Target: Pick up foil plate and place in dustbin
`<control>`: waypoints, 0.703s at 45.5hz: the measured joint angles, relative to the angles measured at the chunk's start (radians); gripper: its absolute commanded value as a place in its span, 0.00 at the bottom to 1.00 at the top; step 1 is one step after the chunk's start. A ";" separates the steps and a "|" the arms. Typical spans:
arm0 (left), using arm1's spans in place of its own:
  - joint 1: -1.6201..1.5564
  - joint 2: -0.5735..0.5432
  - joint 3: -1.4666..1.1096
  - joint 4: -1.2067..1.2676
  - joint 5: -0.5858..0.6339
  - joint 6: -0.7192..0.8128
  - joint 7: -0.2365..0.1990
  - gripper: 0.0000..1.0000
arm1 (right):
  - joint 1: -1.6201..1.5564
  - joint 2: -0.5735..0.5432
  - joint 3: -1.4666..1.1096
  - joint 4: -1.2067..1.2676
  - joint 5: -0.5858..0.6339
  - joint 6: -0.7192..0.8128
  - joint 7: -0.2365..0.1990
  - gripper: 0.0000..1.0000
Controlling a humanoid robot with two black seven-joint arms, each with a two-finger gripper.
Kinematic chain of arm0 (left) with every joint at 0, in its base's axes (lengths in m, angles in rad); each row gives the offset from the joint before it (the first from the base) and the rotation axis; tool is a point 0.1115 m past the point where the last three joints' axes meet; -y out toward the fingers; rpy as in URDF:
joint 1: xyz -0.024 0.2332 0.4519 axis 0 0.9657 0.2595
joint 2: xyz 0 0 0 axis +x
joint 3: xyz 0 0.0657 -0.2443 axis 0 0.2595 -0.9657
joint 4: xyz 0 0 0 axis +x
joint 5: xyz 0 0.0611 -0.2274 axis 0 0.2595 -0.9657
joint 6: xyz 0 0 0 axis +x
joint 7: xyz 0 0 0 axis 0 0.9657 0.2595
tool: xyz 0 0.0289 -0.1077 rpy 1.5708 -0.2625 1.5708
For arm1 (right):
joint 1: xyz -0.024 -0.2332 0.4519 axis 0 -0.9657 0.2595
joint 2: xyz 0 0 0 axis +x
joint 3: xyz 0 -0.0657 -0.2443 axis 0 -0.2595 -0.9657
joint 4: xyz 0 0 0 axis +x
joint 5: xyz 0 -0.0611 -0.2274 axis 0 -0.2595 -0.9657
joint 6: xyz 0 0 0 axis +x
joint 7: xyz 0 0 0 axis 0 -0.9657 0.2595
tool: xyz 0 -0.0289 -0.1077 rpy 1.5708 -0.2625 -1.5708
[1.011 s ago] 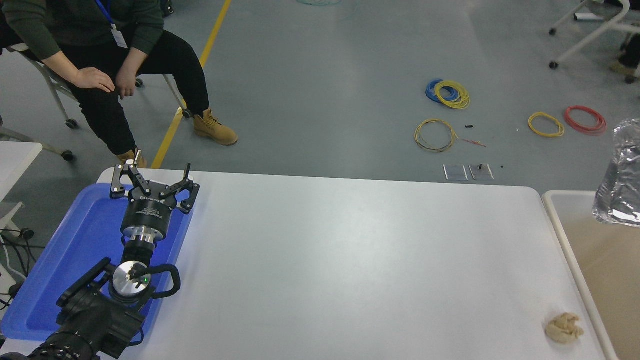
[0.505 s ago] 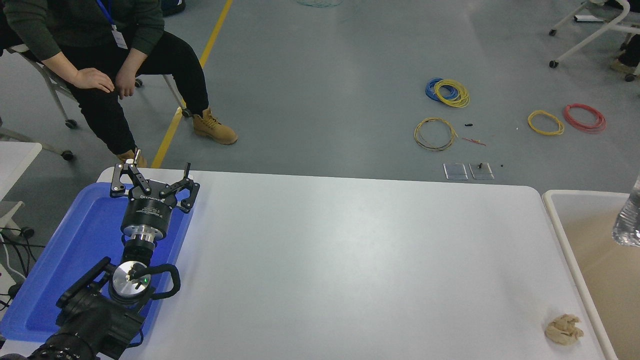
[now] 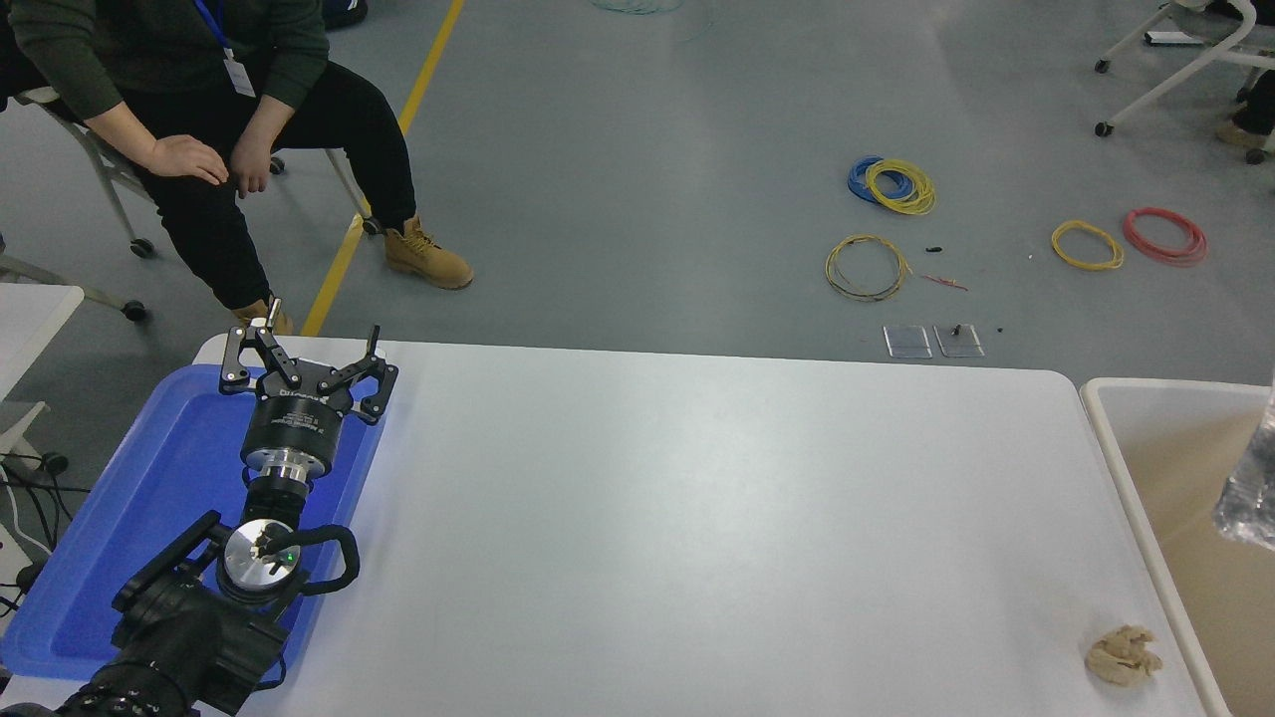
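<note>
One crinkled silver foil plate (image 3: 1252,488) shows at the right edge over the beige-lined dustbin (image 3: 1126,468); the left gripper (image 3: 304,351), fingers spread, sits above a glossy blue tray (image 3: 120,538).

Left arm: black, entering from the 7 o'clock corner, reaching toward 12 o'clock. Wrist: silver disc joint with black cable loop, then black cylindrical body. Left hand (image 3: 307,351): at roughly 9 o'clock of frame, fingers (image 3: 237,360) spread wide apart, holding nothing. Right arm and hand: out of view.
</note>
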 measured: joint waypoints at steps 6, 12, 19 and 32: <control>0.000 0.000 0.000 0.000 0.000 0.000 0.000 1.00 | -0.036 0.031 0.028 -0.004 0.000 -0.030 0.000 0.00; 0.000 0.000 0.000 0.000 0.000 0.000 0.000 1.00 | -0.067 0.059 0.060 -0.005 0.000 -0.051 0.001 0.00; 0.000 0.000 0.000 0.000 0.000 0.000 0.000 1.00 | -0.091 0.077 0.084 -0.006 0.000 -0.064 0.001 0.00; 0.000 0.000 0.000 0.000 0.000 0.000 0.000 1.00 | -0.109 0.088 0.100 -0.017 0.000 -0.073 0.000 0.14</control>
